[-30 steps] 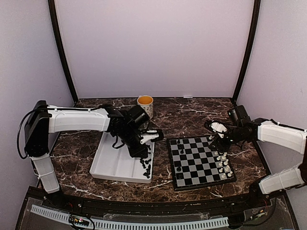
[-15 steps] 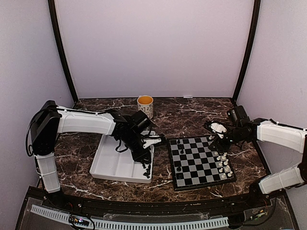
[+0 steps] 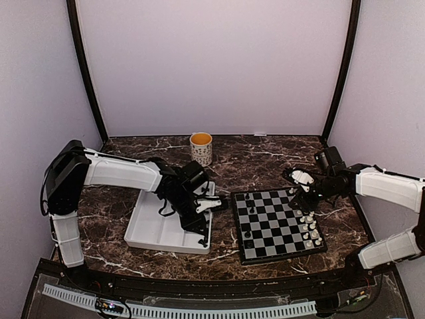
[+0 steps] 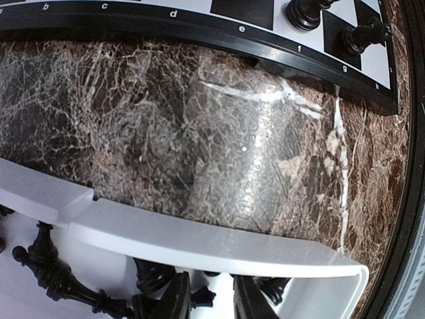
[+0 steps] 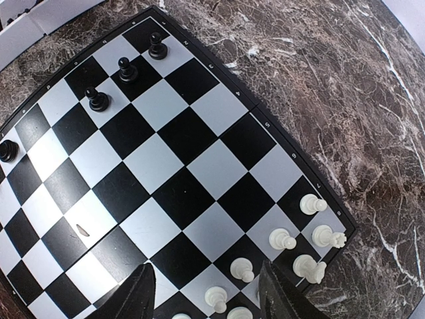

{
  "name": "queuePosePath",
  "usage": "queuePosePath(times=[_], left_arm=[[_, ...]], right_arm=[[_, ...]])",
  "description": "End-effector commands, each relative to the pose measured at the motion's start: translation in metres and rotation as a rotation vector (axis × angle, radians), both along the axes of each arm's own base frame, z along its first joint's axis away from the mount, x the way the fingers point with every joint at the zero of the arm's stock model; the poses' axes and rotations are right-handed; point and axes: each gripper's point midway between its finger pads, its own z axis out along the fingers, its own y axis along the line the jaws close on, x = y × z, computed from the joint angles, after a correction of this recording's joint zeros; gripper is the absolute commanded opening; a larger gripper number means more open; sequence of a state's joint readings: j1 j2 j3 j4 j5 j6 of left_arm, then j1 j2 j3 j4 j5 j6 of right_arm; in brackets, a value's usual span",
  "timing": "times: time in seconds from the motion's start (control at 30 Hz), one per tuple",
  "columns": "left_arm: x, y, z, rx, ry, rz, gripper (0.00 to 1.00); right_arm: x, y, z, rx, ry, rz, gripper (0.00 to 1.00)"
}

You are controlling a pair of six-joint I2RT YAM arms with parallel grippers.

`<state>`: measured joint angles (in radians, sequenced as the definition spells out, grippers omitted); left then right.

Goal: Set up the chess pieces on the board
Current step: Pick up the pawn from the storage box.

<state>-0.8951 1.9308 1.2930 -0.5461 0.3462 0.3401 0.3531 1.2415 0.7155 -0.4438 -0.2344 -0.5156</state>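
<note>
The flat black and silver-grey chessboard (image 3: 277, 224) lies on the dark brown marble desk (image 3: 259, 159), a bit right of the middle and close to the near edge. Just left of it sits a white plastic tray (image 3: 149, 232). The left claw (image 3: 202, 222) dips into the tray's near right corner, where a heap of little shiny black chess pieces (image 4: 60, 279) lies tipped over. Its two fingers (image 4: 174, 300) stand close together with part of a black piece between them - I cannot tell if they squeeze it or not. The right claw (image 3: 302, 193) hangs over the right side of the board, its fingers (image 5: 137, 294) spread wide and holding nothing. Below it, small white chess pieces (image 5: 285, 239) stand in rows along the board's right edge (one or two lean over). A few black pieces (image 5: 125, 70) stand on the board's left side. A cream mug (image 3: 201, 147) sits by the far edge - near the middle.
</note>
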Motion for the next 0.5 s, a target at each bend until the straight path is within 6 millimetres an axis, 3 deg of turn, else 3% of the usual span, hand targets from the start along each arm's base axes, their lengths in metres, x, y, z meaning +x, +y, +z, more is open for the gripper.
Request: queuePosePath(times=[0.0,0.47], left_arm=[[-0.002,-0.002,-0.001,-0.016,-0.009,-0.024,0.24],[-0.003,-0.014,0.0,-0.067,-0.006,-0.023,0.18]], right_arm=[[0.003,0.001,0.007,0.019,-0.02,-0.001,0.55],[0.002,0.001,0.01,0.023,-0.028,0.0,0.55]])
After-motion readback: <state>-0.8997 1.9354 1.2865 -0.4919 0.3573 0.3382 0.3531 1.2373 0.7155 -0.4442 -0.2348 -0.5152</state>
